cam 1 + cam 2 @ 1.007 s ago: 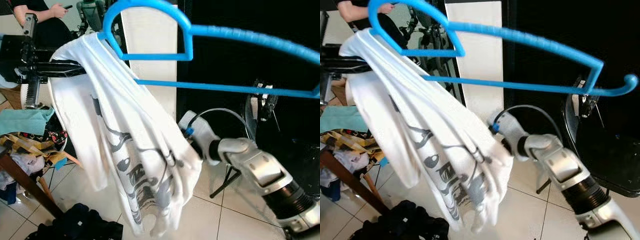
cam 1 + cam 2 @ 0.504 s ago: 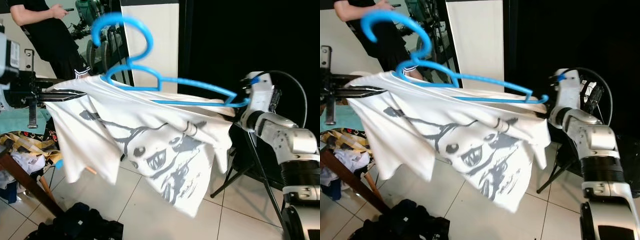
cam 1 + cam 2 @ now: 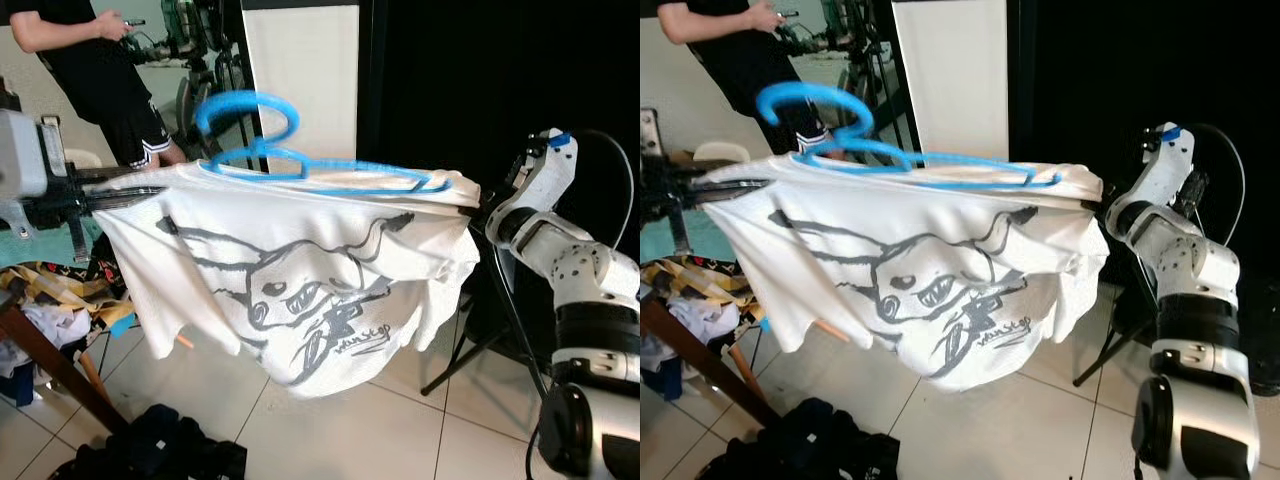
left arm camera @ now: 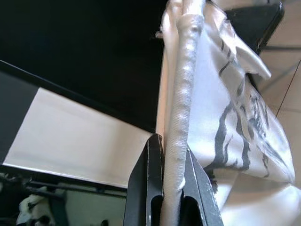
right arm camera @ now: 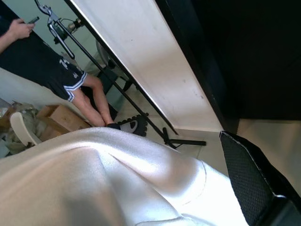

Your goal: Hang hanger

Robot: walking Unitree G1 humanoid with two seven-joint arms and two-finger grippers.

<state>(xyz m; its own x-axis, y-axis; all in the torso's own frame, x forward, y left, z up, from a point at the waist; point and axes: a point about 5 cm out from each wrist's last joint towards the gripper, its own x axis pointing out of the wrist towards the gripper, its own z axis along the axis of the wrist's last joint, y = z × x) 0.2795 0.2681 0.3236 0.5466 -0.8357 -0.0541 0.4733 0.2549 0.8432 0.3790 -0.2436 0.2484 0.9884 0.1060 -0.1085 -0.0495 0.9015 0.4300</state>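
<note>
Mostly, shirt (image 3: 300,270) hides hanger (image 3: 300,165) (right hand (image 3: 478,212) buried).

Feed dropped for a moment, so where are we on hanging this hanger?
Done: the white T-shirt is on one end of the blue hanger. In hand: the left gripper is shut on one covered end of it, and the right gripper is at the shirt's other shoulder. Left: its hook is on nothing yet.

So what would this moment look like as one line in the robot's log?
task: hang hanger | blue hanger: level, only one end inside white T-shirt | left gripper: shut on shirt-covered hanger end | right gripper: at shirt's other shoulder | not hung yet
</note>
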